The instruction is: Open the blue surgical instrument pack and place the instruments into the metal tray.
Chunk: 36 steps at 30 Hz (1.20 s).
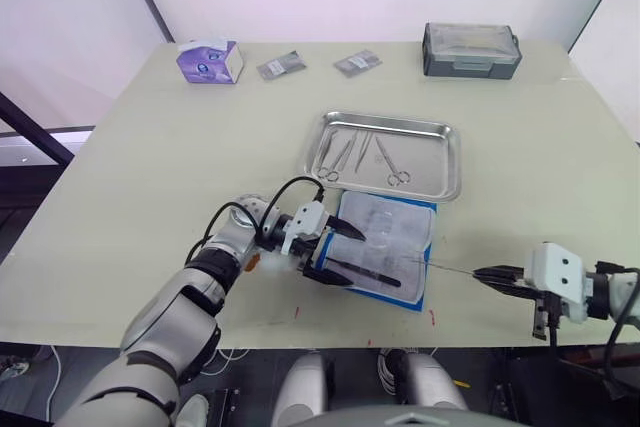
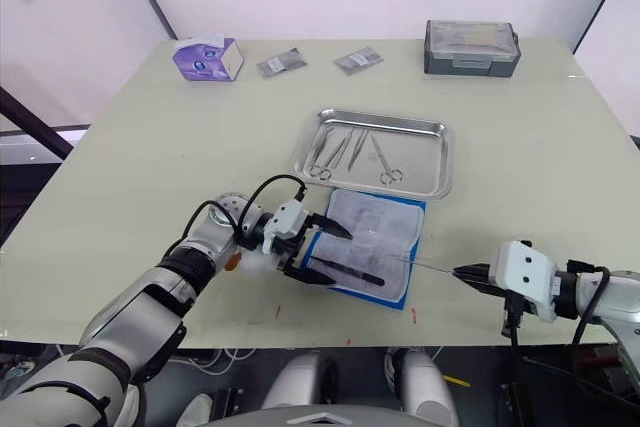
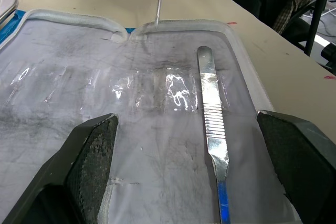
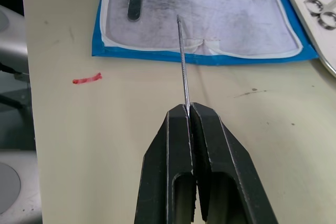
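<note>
The blue surgical instrument pack (image 1: 392, 237) lies unfolded in front of the metal tray (image 1: 454, 159), whitish lining up. My left gripper (image 1: 345, 255) is open low over the pack's left half. Its fingers (image 3: 92, 156) stand either side of a flat silver scalpel handle (image 3: 212, 129) that lies on the lining. Off the pack's right edge, my right gripper (image 4: 190, 109) is shut on a thin metal probe (image 4: 182, 56), one of the instruments. The probe's tip reaches the pack's edge (image 1: 432, 264). Several ring-handled instruments (image 1: 350, 152) lie in the tray.
At the back of the table stand a purple tissue box (image 1: 210, 60), two small grey packets (image 1: 281, 65) (image 1: 357, 62) and a grey lidded box (image 1: 471, 49). Small red marks (image 4: 86, 79) sit near the table's front edge.
</note>
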Available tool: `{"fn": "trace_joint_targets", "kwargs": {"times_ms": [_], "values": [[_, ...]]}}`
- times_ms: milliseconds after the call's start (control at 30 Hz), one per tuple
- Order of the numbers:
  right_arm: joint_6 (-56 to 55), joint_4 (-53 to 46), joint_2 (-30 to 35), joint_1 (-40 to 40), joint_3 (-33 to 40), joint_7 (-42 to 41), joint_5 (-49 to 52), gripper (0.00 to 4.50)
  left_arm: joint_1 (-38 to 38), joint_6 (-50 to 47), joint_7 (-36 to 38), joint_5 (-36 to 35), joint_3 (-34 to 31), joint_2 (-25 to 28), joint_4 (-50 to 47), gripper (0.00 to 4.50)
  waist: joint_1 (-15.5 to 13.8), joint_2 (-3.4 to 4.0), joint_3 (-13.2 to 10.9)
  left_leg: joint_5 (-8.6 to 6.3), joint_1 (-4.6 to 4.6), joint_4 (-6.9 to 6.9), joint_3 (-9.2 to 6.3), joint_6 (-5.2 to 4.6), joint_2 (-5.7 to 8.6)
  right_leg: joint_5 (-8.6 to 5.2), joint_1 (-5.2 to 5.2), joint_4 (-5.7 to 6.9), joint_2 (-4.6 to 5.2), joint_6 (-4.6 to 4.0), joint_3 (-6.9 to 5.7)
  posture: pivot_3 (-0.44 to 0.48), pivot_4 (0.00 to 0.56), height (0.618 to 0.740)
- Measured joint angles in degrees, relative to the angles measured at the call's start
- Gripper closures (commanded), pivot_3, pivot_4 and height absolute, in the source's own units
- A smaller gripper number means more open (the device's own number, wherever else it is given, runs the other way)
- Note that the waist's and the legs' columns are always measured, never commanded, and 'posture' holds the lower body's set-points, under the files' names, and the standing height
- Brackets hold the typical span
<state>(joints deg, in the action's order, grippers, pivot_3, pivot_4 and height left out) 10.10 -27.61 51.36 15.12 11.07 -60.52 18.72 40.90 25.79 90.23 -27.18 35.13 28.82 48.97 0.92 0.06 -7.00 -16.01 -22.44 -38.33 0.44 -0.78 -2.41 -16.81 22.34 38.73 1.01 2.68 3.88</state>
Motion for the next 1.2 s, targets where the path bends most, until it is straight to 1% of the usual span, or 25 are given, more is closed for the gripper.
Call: {"fn": "trace_joint_targets", "kwargs": {"times_ms": [67,167,333,500,533,633,733,800,833,933,1100,1200], "values": [[1.1,0.0,-0.5,-0.4,1.2,0.3,1.8,4.44,0.0,0.0,0.0,0.0,0.0,0.0,0.0,0.00,0.0,0.00,0.0,0.00,0.01,0.00,0.00,0.00,0.00,0.00,-0.01,0.00,0.00,0.00,0.00,0.000,0.150,0.738],[4.9,-0.5,-3.3,-3.2,1.9,2.8,6.3,4.44,-0.1,0.0,0.0,-0.2,0.0,0.1,0.0,0.00,0.1,-0.02,0.0,-0.02,0.13,0.02,-0.02,-0.03,0.00,0.00,-0.11,-0.01,0.00,0.00,0.02,0.000,0.150,0.738],[16.4,-1.4,-9.5,-12.4,0.1,13.9,10.8,4.44,-0.4,0.8,0.0,-0.4,0.3,0.1,0.0,0.00,0.0,0.00,0.0,-0.08,0.31,0.05,-0.05,-0.13,0.05,-0.02,-0.24,-0.01,-0.02,0.00,0.13,0.000,0.150,0.738],[26.1,-2.0,-13.9,-18.6,-3.3,22.7,12.1,4.44,-0.5,1.0,0.0,-0.6,0.3,0.0,0.0,0.00,0.0,0.04,0.0,-0.12,0.31,0.04,-0.06,-0.19,0.05,-0.02,-0.24,-0.03,-0.02,0.01,0.14,0.000,0.150,0.738],[28.8,-1.8,-15.9,-20.9,-4.5,25.3,12.2,4.44,-0.6,1.0,0.0,-0.6,0.2,0.1,0.0,0.00,0.0,0.04,0.0,-0.12,0.32,0.04,-0.06,-0.20,0.05,-0.02,-0.24,-0.03,-0.02,0.00,0.14,0.000,0.150,0.738],[32.5,-0.9,-19.1,-25.8,-6.5,29.7,12.0,4.44,-0.6,1.0,0.0,-0.6,0.2,0.0,0.1,0.00,0.1,0.10,0.1,-0.13,0.35,0.04,-0.06,-0.21,0.08,-0.02,-0.24,-0.01,-0.03,0.01,0.19,0.000,0.150,0.738],[34.8,2.1,-21.4,-31.0,-8.5,33.6,10.4,4.44,-0.5,1.0,0.0,-0.6,0.1,-0.2,0.1,0.00,0.0,0.10,0.1,-0.14,0.34,0.04,-0.06,-0.23,0.08,-0.02,-0.24,-0.03,-0.02,0.01,0.19,0.000,0.150,0.738],[36.0,6.1,-23.4,-34.5,-10.4,36.5,8.1,4.44,-0.6,1.1,0.0,-0.5,0.1,-0.2,0.2,0.00,0.1,0.11,0.1,-0.15,0.34,0.04,-0.05,-0.26,0.08,-0.02,-0.24,-0.03,-0.02,0.01,0.19,0.000,0.150,0.738],[36.0,6.4,-23.6,-34.7,-10.4,36.7,8.0,4.44,-0.5,1.1,0.0,-0.5,0.1,-0.2,0.2,0.00,0.1,0.11,0.1,-0.15,0.34,0.04,-0.05,-0.26,0.08,-0.02,-0.24,-0.03,-0.02,0.01,0.19,0.000,0.150,0.738],[36.9,12.2,-27.1,-39.2,-11.6,41.1,4.5,4.44,-0.5,1.1,0.0,-0.5,0.0,-0.3,0.5,0.00,0.1,0.13,0.1,-0.15,0.34,0.04,-0.05,-0.26,0.08,-0.02,-0.23,-0.01,-0.02,0.01,0.19,0.000,0.150,0.738],[37.2,18.4,-30.0,-42.3,-13.0,44.3,0.8,4.44,-0.5,1.2,0.0,-0.4,-0.4,-0.6,0.6,0.00,0.1,0.14,0.1,-0.16,0.33,0.04,-0.05,-0.27,0.08,-0.02,-0.23,-0.02,-0.01,0.01,0.19,0.000,0.150,0.738],[36.7,24.4,-32.5,-44.7,-14.1,45.8,-1.9,4.44,-0.7,1.2,0.0,-0.1,-0.8,-0.5,0.6,0.00,0.2,0.15,0.1,-0.16,0.35,0.04,-0.05,-0.27,0.08,-0.02,-0.22,0.01,-0.02,0.01,0.19,0.000,0.150,0.738]]}}
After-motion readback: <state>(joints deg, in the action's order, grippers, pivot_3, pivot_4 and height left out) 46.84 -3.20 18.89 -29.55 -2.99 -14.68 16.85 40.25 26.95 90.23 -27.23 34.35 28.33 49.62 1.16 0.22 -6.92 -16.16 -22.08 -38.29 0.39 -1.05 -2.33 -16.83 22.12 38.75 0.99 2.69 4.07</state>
